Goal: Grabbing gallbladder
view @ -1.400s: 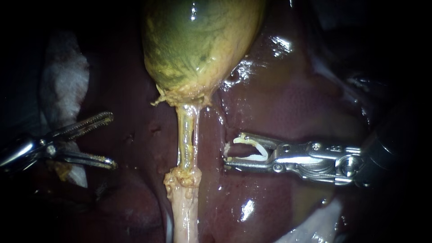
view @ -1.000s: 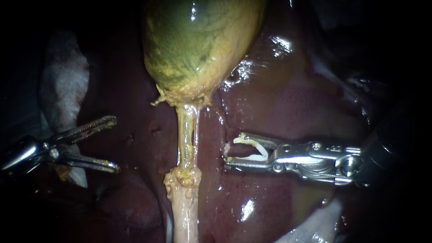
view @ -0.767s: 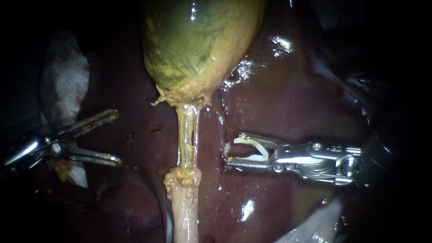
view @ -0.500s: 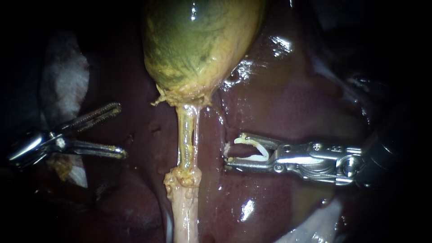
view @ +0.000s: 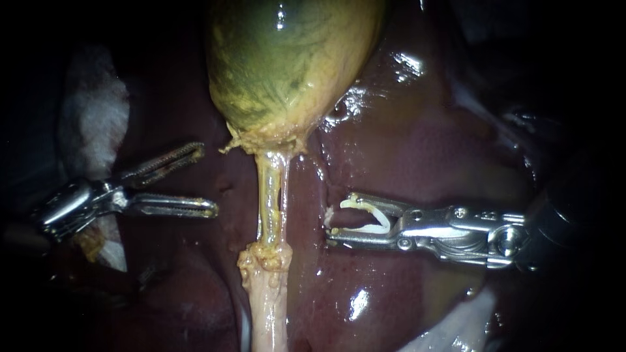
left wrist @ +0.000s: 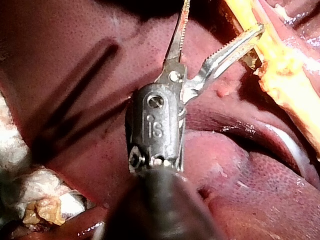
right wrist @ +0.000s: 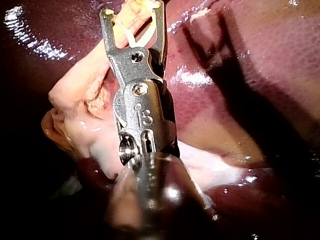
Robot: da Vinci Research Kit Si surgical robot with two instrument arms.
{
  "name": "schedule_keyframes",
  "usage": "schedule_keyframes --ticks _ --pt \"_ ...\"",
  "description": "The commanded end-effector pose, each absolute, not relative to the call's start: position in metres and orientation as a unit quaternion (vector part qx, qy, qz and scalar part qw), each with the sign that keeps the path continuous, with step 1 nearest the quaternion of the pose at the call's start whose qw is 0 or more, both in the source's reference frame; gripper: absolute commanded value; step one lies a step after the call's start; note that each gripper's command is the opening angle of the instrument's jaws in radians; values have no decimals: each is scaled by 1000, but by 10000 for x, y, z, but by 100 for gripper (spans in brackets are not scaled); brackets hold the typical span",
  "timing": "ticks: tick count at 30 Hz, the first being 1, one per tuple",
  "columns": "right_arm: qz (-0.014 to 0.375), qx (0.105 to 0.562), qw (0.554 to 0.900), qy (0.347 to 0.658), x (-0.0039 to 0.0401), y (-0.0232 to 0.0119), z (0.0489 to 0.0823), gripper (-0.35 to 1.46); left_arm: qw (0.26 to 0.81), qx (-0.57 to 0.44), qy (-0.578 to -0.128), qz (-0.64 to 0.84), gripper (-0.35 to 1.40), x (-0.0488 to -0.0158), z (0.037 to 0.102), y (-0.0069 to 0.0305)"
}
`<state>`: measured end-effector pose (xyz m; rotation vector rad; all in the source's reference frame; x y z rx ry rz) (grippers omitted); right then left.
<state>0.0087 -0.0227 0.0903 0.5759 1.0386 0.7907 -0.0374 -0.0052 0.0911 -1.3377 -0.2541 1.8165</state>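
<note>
My left hand (view: 206, 180), the toothed tip of the left instrument, hangs over the liver (view: 424, 150) with its jaws wide apart and nothing between them, near the pale tube (view: 270, 195) but clear of it. The gallbladder (view: 290, 65) lies above and to the right of the jaws, a green sac tapering to a yellow, ragged neck from which the tube runs down. Across the tube, my right hand (view: 339, 216) holds a white clip (view: 368, 218) seated between its jaws, just beside the tube. White gauze (view: 91, 130) lies behind my left shaft. The sac looks full, soft, wet and thin-walled. I judge it would slip from a shallow bite and tear under a hard one. The thicker yellow tissue at the neck looks like the safest hold.
</note>
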Motion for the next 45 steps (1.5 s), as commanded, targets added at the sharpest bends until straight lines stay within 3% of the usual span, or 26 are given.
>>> schedule_keyframes --ticks 1,18,45 --pt "363 264 756 476 87 -227 903 60 424 -533 -100 725 80 -376 912 -50" --pt "363 264 756 476 87 -227 903 60 448 -524 -90 719 61 -393 912 -21" --pt "363 264 756 476 87 -227 903 60 490 -514 -99 697 2 -397 907 -21"
